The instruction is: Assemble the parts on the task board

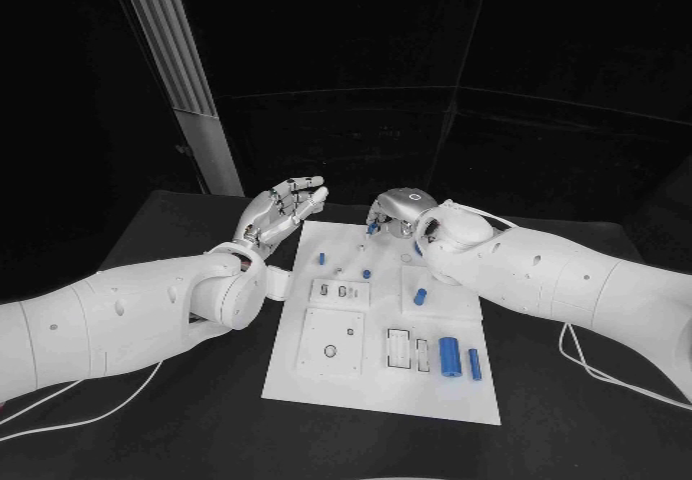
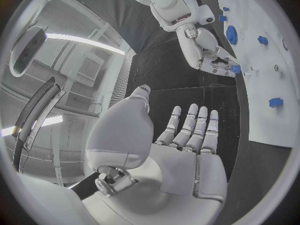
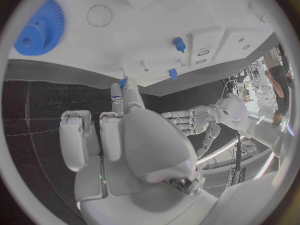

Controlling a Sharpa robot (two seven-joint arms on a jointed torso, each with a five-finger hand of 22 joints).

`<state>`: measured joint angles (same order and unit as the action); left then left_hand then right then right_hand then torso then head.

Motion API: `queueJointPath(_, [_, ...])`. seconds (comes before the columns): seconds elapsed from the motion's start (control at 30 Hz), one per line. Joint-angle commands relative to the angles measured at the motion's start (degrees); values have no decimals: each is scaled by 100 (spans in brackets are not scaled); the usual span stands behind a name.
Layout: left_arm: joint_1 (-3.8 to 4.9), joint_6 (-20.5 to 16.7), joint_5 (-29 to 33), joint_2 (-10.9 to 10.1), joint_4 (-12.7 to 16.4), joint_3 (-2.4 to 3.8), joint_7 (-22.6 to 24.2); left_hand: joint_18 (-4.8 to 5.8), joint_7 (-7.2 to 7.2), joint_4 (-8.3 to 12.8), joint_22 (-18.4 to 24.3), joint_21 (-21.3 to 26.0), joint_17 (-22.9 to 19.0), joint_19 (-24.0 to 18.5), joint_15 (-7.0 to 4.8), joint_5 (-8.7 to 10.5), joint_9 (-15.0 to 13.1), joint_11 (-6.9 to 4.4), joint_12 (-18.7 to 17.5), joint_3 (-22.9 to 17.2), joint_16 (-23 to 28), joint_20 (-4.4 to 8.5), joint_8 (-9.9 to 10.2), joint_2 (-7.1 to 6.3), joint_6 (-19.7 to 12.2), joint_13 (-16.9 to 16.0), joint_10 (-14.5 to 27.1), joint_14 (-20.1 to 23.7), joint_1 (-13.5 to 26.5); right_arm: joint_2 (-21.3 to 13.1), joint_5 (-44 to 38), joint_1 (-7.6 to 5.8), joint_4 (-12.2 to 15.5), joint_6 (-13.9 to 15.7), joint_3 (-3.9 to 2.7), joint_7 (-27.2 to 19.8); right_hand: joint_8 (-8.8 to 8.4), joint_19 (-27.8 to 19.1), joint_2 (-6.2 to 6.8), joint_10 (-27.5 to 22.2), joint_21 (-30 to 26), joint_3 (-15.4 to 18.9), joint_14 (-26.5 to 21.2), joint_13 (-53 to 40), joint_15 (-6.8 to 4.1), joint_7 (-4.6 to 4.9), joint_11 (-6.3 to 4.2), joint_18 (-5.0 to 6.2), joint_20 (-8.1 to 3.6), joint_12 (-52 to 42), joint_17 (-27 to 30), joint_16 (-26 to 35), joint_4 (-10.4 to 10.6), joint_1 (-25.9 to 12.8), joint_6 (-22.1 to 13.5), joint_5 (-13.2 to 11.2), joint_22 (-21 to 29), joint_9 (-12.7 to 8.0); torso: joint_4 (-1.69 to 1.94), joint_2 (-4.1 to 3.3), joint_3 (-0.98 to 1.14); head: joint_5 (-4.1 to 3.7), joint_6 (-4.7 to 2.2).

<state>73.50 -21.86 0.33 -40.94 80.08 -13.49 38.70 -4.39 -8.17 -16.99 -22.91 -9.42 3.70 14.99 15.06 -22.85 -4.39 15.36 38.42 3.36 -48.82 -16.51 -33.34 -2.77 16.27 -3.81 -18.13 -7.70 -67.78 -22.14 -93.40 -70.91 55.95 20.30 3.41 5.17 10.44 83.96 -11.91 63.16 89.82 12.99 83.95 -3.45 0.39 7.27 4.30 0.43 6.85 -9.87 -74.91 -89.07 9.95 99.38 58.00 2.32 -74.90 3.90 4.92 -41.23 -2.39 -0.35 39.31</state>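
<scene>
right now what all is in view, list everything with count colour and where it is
task board: one, white, middle of the black table, between the two arms
table: one, black, under the board
blue cylinder: one, lying on the board's near right part
blue bar: one, thin, lying just right of the cylinder
small blue parts: a few, spread over the board's far half; exact count hard to tell
blue gear: one, on the board, near the right hand
white inset plates: several, on the board's near left and middle
left hand: white, open, fingers spread, at the board's far left corner
right hand: silver, over the board's far edge, pinching a small blue piece at its fingertips
</scene>
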Motion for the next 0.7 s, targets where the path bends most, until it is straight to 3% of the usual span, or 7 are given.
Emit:
queueJointPath(0.03, [13,73,-40,-1,4,3,1828,-76,-892,7,6,32,3,-32,19,13,7,1,34,-24,-20,-5,-29,74,-31,3,47,9,-5,18,-52,-12,-15,-120,-6,-50,29,604,6,45,18,-7,484,3,34,3,5,-43,-25,19,-760,-15,31,60,20,37,-1510,6,0,-6,1,6,10])
queueJointPath(0.53, [13,73,-40,-1,4,3,1828,-76,-892,7,6,32,3,-32,19,13,7,1,34,-24,-20,-5,-29,74,-31,3,47,9,-5,18,-52,-12,-15,-120,-6,-50,29,604,6,45,18,-7,484,3,34,3,5,-43,-25,19,-760,-15,31,60,20,37,-1510,6,0,-6,1,6,10])
queueJointPath(0.57, [13,74,-40,0,3,3,1823,-78,-892,8,6,32,2,-40,17,9,11,0,41,-25,-22,-3,-35,85,-40,3,51,10,-8,191,-50,-10,-307,-138,-5,-56,17,604,8,48,18,-3,483,2,37,3,7,-43,-23,43,-757,-15,44,58,20,36,-1510,5,4,-8,-6,-12,27])
queueJointPath(0.7, [13,72,-40,1,3,3,1823,-78,-892,8,6,32,2,-40,17,9,11,0,41,-25,-22,-3,-35,85,-40,3,51,10,-8,224,-50,-10,-365,-124,-5,-73,17,604,8,48,18,-3,483,2,37,3,7,-43,-23,43,-757,-15,44,58,20,36,-1510,5,7,-13,-9,-4,28])
